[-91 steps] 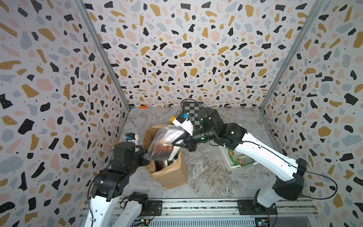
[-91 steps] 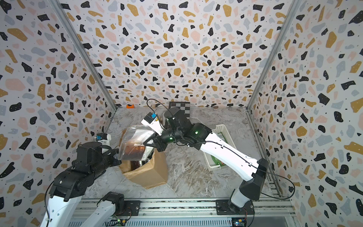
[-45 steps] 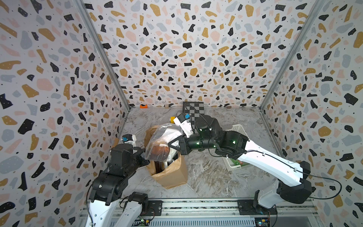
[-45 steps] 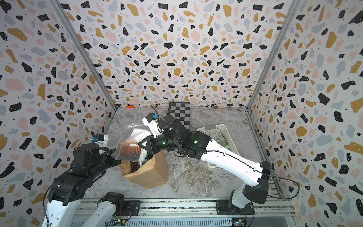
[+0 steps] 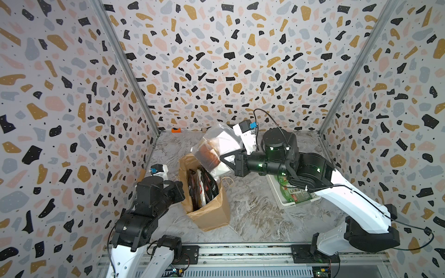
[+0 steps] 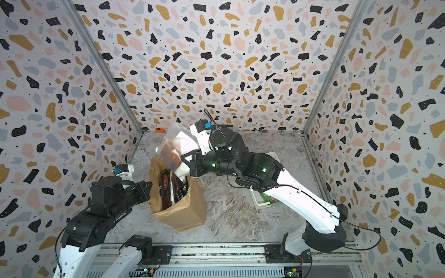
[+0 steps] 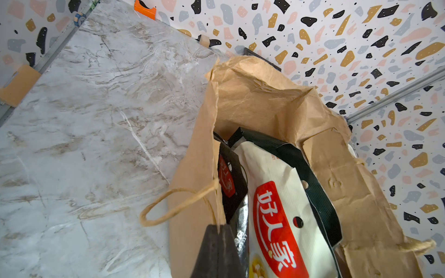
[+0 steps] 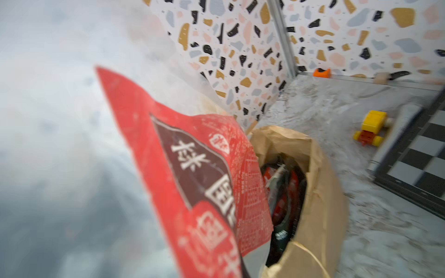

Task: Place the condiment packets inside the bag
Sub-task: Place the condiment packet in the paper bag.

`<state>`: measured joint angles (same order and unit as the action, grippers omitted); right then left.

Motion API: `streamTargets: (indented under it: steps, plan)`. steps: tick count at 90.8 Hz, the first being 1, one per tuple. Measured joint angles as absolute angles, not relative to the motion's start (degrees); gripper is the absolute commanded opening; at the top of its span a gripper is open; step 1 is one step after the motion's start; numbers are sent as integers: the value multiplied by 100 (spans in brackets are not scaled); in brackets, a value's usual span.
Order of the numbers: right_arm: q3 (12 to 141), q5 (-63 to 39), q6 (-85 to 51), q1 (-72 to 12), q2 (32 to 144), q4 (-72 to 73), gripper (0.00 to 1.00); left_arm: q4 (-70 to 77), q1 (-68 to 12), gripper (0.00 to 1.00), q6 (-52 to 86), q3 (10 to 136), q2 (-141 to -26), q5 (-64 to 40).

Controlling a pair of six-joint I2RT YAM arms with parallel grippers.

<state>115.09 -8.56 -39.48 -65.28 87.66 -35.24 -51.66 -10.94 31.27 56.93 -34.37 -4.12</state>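
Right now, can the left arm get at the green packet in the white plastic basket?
Probably not. The left fingers are shut on the rim of the brown paper bag, and the right arm stretches over the white basket and green packet.

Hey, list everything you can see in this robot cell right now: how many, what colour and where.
brown kraft paper bag: one, brown, standing open, left of centre on the table
glossy packets in the bag: at least three, black-red, cream-red, dark green, upright inside
clear-and-red glossy packet: one, held over the bag's mouth
white perforated plastic basket: one, white, right of the bag, under the right arm
green packet: one, in the basket
orange block: one, at the back wall
yellow-and-red toy brick: one, beside the checkerboard
black-and-white checkerboard: one, at the back wall
marble-patterned table: one, grey-white
left gripper: black, shut on the bag's rim
right gripper: black, shut on the clear-and-red packet
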Motion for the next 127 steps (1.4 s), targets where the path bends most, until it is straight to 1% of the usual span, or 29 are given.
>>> streamTargets:
  steps: [7, 15, 27, 44, 62, 73, 98, 127]
  plan:
    - [11848, -1286, -4187, -6602, 9144, -3247, 0, -5107, -1094, 0, 3175, 5693, -3437, -510]
    - [11907, -1629, -4488, -6674, 9518, -2943, 0, -5092, -1094, 0, 3223, 5693, -3435, -556]
    - [11347, -1776, -4947, -6753, 9721, -2502, 0, -5201, -1092, 0, 3232, 5686, -3428, -504]
    - [10200, -1468, -5382, -6672, 9275, -1914, 0, -5284, -1087, 0, 3238, 5658, -3411, -438]
    - [9338, -1120, -5498, -6565, 8659, -1955, 0, -5251, -1090, 0, 3221, 5658, -3391, -421]
    - [9056, -1094, -5511, -6418, 8565, -2152, 0, -5216, -1092, 0, 3216, 5658, -3371, -419]
    - [9070, -1286, -5507, -6296, 8892, -2353, 0, -5159, -1092, 0, 3214, 5660, -3371, -445]
    - [9852, -1245, -5717, -6329, 9500, -2591, 0, -5050, -1092, 0, 3041, 5662, -3444, -812]
